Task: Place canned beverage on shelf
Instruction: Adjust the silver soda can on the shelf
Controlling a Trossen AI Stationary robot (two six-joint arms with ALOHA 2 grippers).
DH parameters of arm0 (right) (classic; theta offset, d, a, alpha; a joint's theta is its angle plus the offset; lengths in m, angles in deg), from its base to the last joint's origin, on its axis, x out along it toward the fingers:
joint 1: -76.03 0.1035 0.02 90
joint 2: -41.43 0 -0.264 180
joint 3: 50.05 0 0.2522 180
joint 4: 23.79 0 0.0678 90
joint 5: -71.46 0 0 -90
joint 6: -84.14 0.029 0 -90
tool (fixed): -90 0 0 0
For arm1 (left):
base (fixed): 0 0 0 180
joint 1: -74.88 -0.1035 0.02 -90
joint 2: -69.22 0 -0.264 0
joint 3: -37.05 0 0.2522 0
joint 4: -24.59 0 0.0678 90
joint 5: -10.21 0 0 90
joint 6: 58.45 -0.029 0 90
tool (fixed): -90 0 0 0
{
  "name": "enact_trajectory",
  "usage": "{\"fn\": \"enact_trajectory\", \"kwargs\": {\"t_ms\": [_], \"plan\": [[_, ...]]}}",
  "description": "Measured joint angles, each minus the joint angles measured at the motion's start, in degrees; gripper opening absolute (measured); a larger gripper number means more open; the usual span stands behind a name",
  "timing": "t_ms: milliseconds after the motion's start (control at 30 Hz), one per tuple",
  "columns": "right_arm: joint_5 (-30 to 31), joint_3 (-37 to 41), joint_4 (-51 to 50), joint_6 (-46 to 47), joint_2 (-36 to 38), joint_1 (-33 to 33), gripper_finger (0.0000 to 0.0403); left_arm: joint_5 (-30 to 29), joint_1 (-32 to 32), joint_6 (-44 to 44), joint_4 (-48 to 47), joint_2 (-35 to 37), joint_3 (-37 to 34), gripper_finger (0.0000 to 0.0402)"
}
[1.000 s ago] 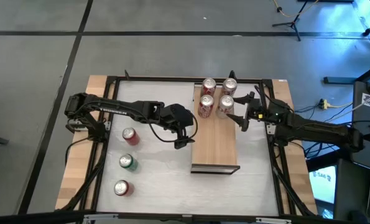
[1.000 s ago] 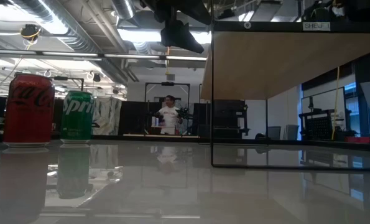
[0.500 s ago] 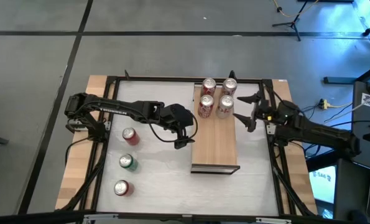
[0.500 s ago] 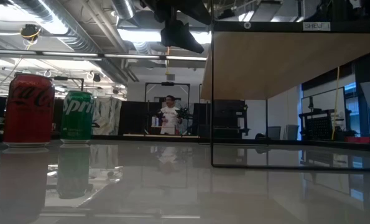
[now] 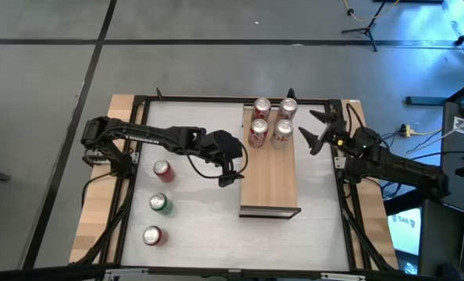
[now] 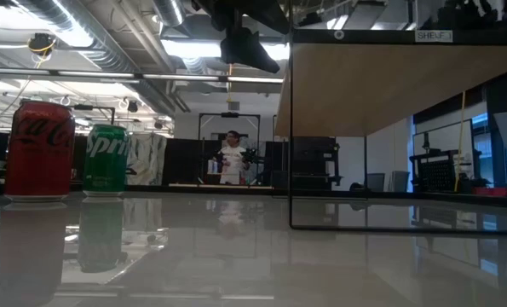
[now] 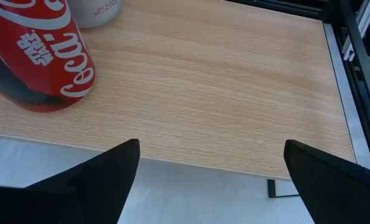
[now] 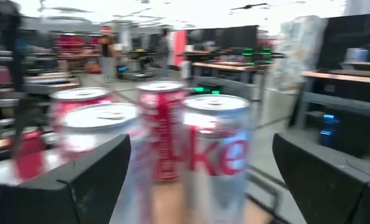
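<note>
— What stands at the left of the white tabletop [image 5: 193, 222]?

— Three cans stand there in a row, well apart from the shelf: a red can [image 5: 163, 171], a green can [image 5: 161, 204] in the middle and another red can with a pale top [image 5: 153, 235]. In the low view I see the red one [image 6: 39, 150] and the green one [image 6: 106, 159] just beside each other.

— And where is your left claw?

— My left gripper [image 5: 230, 173] hangs at the left edge of the long light-wood shelf board [image 5: 269, 183]. Its two dark fingers [image 7: 97, 180] are spread wide and hold nothing. In my left wrist view a red cola can [image 7: 38, 53] stands on the wood in front of them.

— What is on the shelf?

— Four cans stand in a tight group [image 5: 271, 122] at its far end, two red and two silver. The near part of the board is bare wood.

— And your right claw?

— My right gripper [image 5: 319, 129] is just beside the right edge of the shelf, near the silver cans. Its fingers are wide apart too, and empty. My right wrist view shows a silver can with red letters [image 8: 217, 155] close in front.
</note>
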Motion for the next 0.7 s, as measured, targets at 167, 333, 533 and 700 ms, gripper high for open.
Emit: {"fn": "enact_trajectory", "kwargs": {"t_ms": [167, 333, 533, 700], "plan": [[10.36, 0.00, 0.11, -4.29, -0.57, -0.02, 0.0386, -0.01, -0.01, -0.02, 0.59, 0.00, 0.00, 0.0387], [16.79, 0.00, 0.29, -5.80, -3.12, -0.02, 0.0386, -0.01, -0.01, -0.02, 2.64, 0.00, 0.00, 0.0387], [20.62, 0.00, 2.53, -6.55, -7.61, -0.02, 0.0386, -0.01, 0.01, -0.02, 2.96, 0.00, 0.02, 0.0387], [24.50, 0.00, 5.19, -8.65, -11.25, -0.02, 0.0386, -0.01, -0.01, -0.04, 2.94, 0.00, 0.02, 0.0387]]}}
